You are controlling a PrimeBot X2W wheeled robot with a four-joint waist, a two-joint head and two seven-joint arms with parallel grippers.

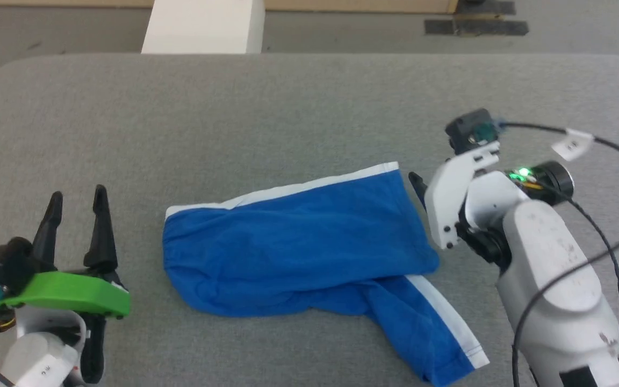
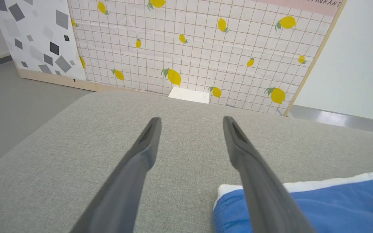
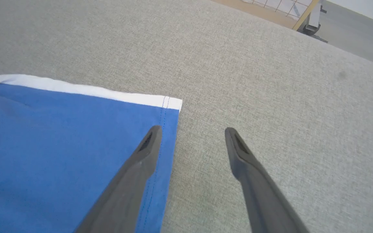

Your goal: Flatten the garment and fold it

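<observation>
The garment [image 1: 299, 247], royal-blue shorts with white trim, lies on the grey table, one half folded over the other, a striped leg trailing toward the near right. My left gripper [image 1: 77, 201] stands open to the garment's left, apart from it, nothing between its fingers. In the left wrist view the left gripper [image 2: 191, 124] hovers over bare table with the garment's [image 2: 319, 207] white-edged corner at the lower right. My right gripper [image 3: 193, 134] is open at the garment's [image 3: 60, 155] right edge, one finger [image 3: 147, 145] over the blue cloth, the other over the table. In the head view the right gripper's fingers are mostly hidden behind its wrist.
The grey fabric-covered table [image 1: 288, 118] has a rounded far left corner. A white block [image 1: 202, 27] stands beyond its far edge. A lemon-print grid panel [image 2: 193, 45] rises behind the table. A black cable [image 1: 610, 156] loops over my right arm.
</observation>
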